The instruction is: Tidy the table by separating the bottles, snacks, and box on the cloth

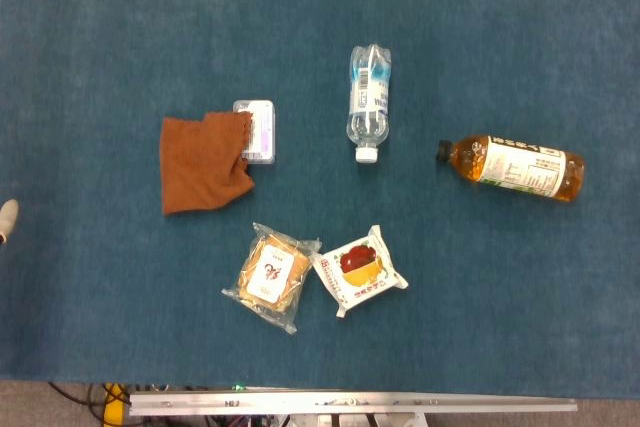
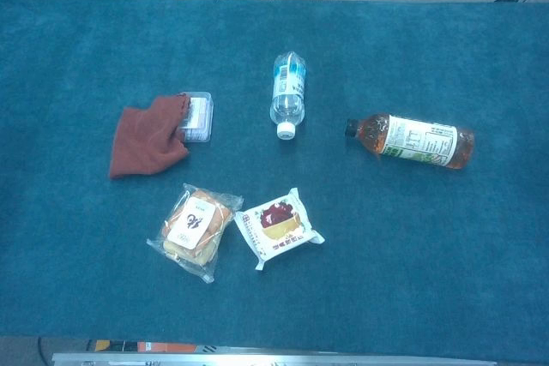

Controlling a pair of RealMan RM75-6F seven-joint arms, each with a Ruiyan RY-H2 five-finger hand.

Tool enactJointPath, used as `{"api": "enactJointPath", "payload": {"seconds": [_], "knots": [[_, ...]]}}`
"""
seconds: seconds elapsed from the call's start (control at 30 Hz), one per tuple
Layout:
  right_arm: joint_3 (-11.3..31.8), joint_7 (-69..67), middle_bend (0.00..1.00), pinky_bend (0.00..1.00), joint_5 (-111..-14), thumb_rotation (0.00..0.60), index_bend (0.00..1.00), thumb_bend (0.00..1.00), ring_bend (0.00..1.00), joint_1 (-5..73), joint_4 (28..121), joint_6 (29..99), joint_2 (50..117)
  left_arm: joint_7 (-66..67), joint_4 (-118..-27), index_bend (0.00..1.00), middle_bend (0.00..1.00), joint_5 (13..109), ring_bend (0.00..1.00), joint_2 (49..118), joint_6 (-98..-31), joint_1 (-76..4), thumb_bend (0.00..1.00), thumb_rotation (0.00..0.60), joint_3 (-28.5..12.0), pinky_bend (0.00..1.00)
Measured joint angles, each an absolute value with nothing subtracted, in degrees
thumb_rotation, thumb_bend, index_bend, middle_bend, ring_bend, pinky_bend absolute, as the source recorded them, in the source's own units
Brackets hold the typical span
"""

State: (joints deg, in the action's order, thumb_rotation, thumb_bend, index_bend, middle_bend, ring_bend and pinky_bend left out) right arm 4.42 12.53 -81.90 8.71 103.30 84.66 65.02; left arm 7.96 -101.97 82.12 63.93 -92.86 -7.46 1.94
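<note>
Right now only a pale sliver of your left hand (image 1: pixel 6 220) shows at the left edge; can't tell its finger state. Right hand isn't visible. The small box (image 1: pixel 258 131) sits half under the brown cloth (image 1: pixel 200 163), its right side exposed. Water bottle (image 1: pixel 368 101) and tea bottle (image 1: pixel 512 168) lie flat, right of it and apart. Two snack packs (image 1: pixel 272 276) (image 1: pixel 358 269) touch, near-centre. I'd start with the box: come in from its exposed right edge and avoid snagging the cloth.
</note>
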Motion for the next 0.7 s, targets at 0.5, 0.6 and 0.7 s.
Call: {"api": "enactJointPath", "payload": {"seconds": [0.5,0.6,0.7], "knots": [[5.1,11.9,0.28,0.5,-81.7,0.6,0.09,0.14,0.29,8.6,102.9,83.8,65.2,8.5,-102.6,0.05,0.06,82.8,0.0,63.5,-91.5,-6.1,0.25,0.6,0.2,0.13],[5.2,11.7,0.28,0.5,-81.6,0.6,0.09,0.14,0.29,8.6,102.9,83.7,65.3,8.6,-102.6,0.05,0.06,82.9,0.0,63.6,-91.3,-5.9,0.25,0.6,-0.2,0.13],[5.3,11.5,0.28,0.5,-81.6,0.6,0.09,0.14,0.29,8.6,102.8,83.5,65.4,8.7,-102.7,0.05,0.06,83.0,0.0,63.5,-91.1,-5.8,0.25,0.6,-0.5,0.13]]}}
